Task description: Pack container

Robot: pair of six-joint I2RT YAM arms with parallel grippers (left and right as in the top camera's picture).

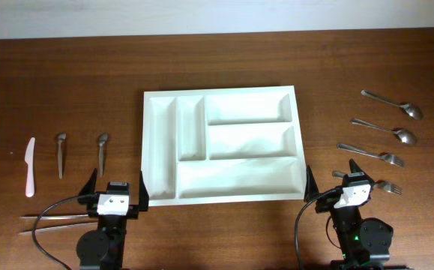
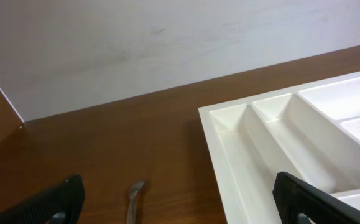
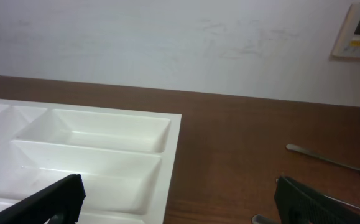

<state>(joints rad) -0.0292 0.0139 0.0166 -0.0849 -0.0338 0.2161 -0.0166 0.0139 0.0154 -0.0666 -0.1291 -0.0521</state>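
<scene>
Centre: the container [image 1: 231,180] takes the middle of the table [image 1: 74,82]; all compartments stand free from above.
Left: the white knife [image 1: 30,166] and the left spoons [image 1: 61,154] lie apart, with bare wood between them.
Near left: thin metal sticks [image 1: 52,223] lie beside the left arm.
Right: the right spoons [image 1: 393,103] and the forks [image 1: 370,154] form a close column; the nearest fork [image 1: 387,186] is just beside the right gripper [image 1: 332,178].

Even soft light, faint shadows, wrist views sl. soft
</scene>
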